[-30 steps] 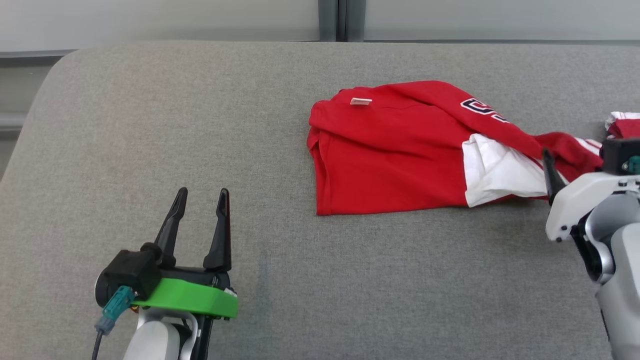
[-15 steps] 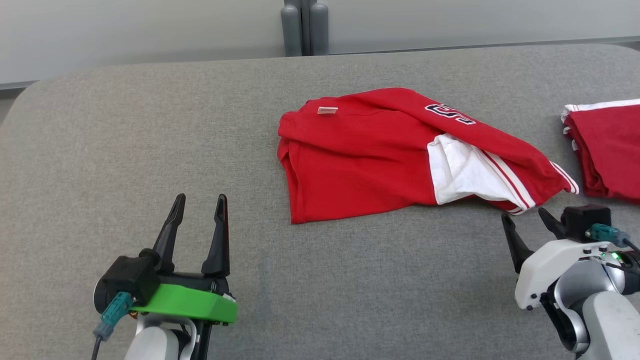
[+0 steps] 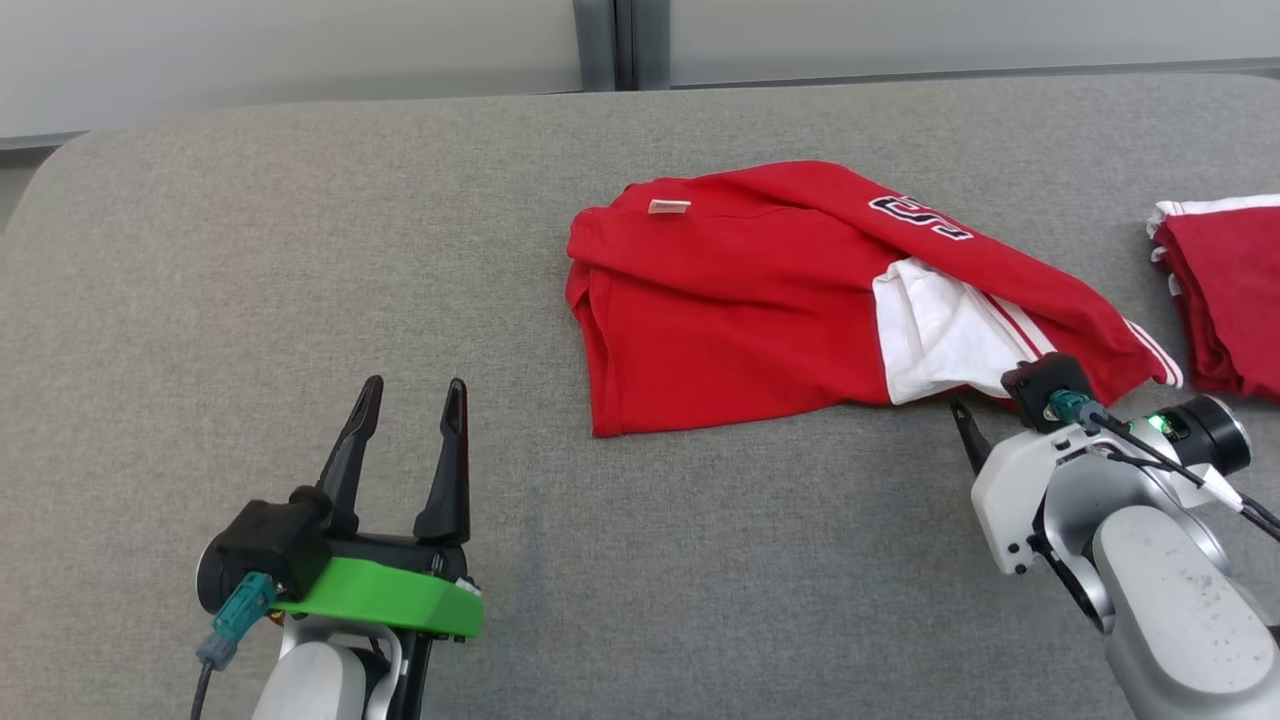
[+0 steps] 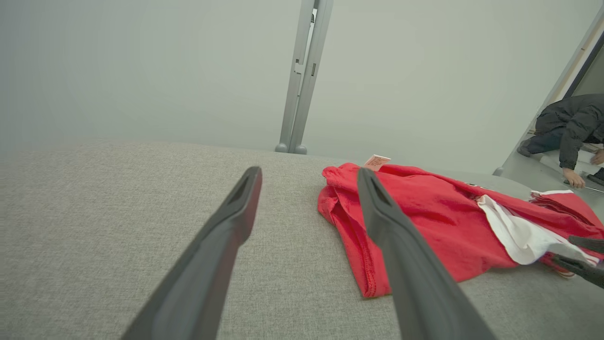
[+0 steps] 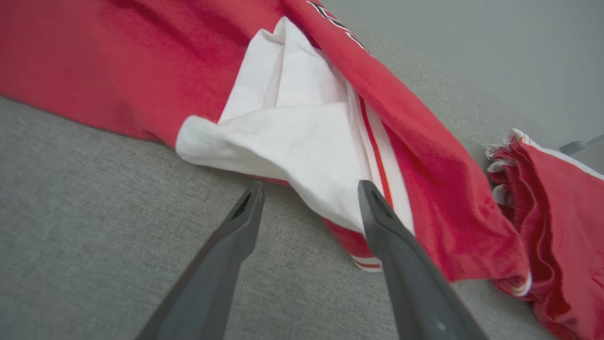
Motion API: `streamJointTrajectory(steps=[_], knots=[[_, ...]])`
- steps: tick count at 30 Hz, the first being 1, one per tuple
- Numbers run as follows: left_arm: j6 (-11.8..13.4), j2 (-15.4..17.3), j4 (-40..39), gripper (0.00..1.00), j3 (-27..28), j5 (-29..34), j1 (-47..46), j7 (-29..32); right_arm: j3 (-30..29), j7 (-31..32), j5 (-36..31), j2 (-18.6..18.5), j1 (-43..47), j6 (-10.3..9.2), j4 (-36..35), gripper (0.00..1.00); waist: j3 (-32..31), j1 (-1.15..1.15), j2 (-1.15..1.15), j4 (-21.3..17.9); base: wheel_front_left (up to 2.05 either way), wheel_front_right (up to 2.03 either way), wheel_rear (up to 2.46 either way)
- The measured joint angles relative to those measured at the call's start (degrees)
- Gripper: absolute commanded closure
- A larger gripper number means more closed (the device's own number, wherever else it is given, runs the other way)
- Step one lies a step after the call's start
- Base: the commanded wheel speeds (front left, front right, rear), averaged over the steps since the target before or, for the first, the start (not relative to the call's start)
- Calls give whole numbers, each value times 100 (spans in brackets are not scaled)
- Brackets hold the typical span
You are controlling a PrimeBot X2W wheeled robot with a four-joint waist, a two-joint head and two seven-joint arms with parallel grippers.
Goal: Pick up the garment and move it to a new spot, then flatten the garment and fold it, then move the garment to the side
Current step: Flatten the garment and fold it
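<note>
Two end effectors stand released, neither one grasping anything. The garment (image 3: 740,310), red with a white flap (image 3: 935,335) turned out, lies crumpled in a loose half-fold at the middle-right of the grey surface (image 3: 300,250), its label (image 3: 668,207) at the far edge. The right end effector (image 5: 311,185) sits low at the garment's near right corner, fingers spread, one at the edge of the white flap and the other over bare surface. It is likely placed so that a closing pinch would catch the hem there. The left end effector (image 3: 414,382) hovers well apart at the near left, probably kept clear until a second corner needs lifting. Another red piece (image 3: 1225,290) lies just beside the garment's right end, so a grasp should keep to the near hem to avoid snagging it. The pick-up looks already done, with flattening under way and folding to follow.
</note>
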Motion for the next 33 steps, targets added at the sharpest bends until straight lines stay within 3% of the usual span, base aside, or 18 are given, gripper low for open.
streamJointTrajectory(steps=[5,6,7,12,20,30,31,32,33], knots=[[0,1,0,0,22,0,-25,0,96,-134,10,-35,-303,0,378,0,63,0,0,88,0,0,0],[0,1,0,0,26,0,-30,0,113,-170,22,-32,-327,0,435,60,76,0,0,102,0,0,0],[0,0,0,0,29,0,-37,0,134,-209,40,-27,-343,0,485,100,88,0,0,114,0,0,0],[0,0,0,0,59,-7,-45,0,166,-377,121,-42,-326,0,530,100,91,0,0,122,0,0,0],[0,1,-22,0,119,-9,-14,0,-460,-530,120,-142,351,0,-7,100,23,0,0,-24,0,0,0],[0,0,-46,0,140,-8,-10,0,-1000,230,49,-248,1515,0,-901,100,44,0,0,-209,0,0,0],[0,0,-46,0,138,-8,-10,0,-1028,314,31,-252,1571,0,-911,64,45,0,0,-220,0,0,0],[0,1,-43,0,137,-8,-10,0,-1067,389,16,-238,1638,0,-955,0,43,0,0,-232,0,0,0],[0,0,-43,0,133,-7,-11,0,-1120,394,16,-214,1692,0,-1026,0,39,0,0,-240,0,0,0]])
